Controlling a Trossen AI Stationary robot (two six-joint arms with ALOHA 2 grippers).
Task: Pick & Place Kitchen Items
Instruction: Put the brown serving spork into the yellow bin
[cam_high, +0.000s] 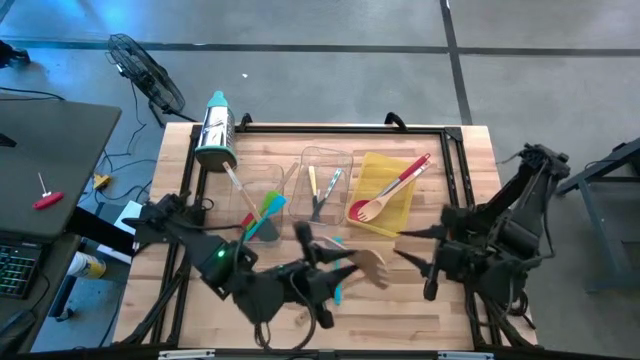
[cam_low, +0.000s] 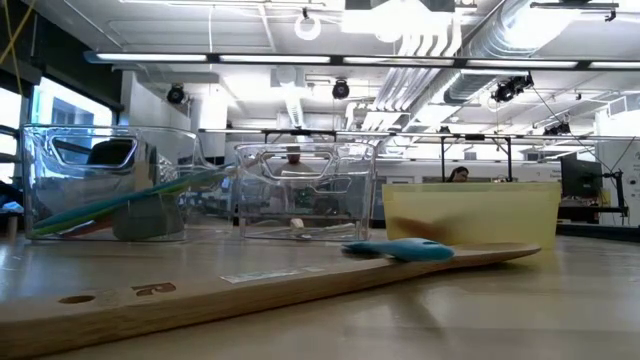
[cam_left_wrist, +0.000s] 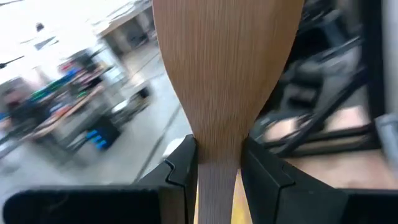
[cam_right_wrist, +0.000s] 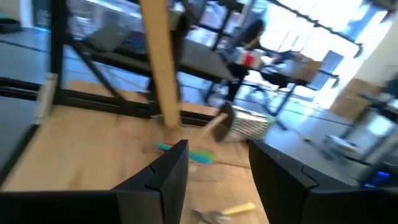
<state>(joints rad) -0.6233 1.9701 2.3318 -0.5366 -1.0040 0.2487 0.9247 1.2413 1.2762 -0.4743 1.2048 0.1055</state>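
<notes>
Between the two fingers of the left pincer (cam_left_wrist: 214, 177) sits the narrow neck of a wooden spatula (cam_left_wrist: 227, 81), clamped on both sides, with its broad blade fanning out ahead of the pincer. Seen from overhead, the left pincer (cam_high: 335, 268) holds that wooden spatula (cam_high: 372, 266) above the near middle of the tabletop (cam_high: 470, 170), and a teal spatula (cam_high: 340, 283) lies just beside it. Beyond the pincer stand a clear bin (cam_high: 325, 185) with small knives (cam_high: 320, 190) inside and a yellow bin (cam_high: 385, 195) holding a red spoon (cam_high: 400, 180) and a wooden spoon (cam_high: 368, 208). Off to its left, green and teal spatulas (cam_high: 265, 212) lean in another clear bin (cam_high: 250, 200), near a steel cylinder (cam_high: 215, 135). The right pincer (cam_high: 420, 250) hovers at the right side of the tabletop; its fingers (cam_right_wrist: 171, 168) stand apart with nothing between them, though blur makes the exact gap hard to judge.
</notes>
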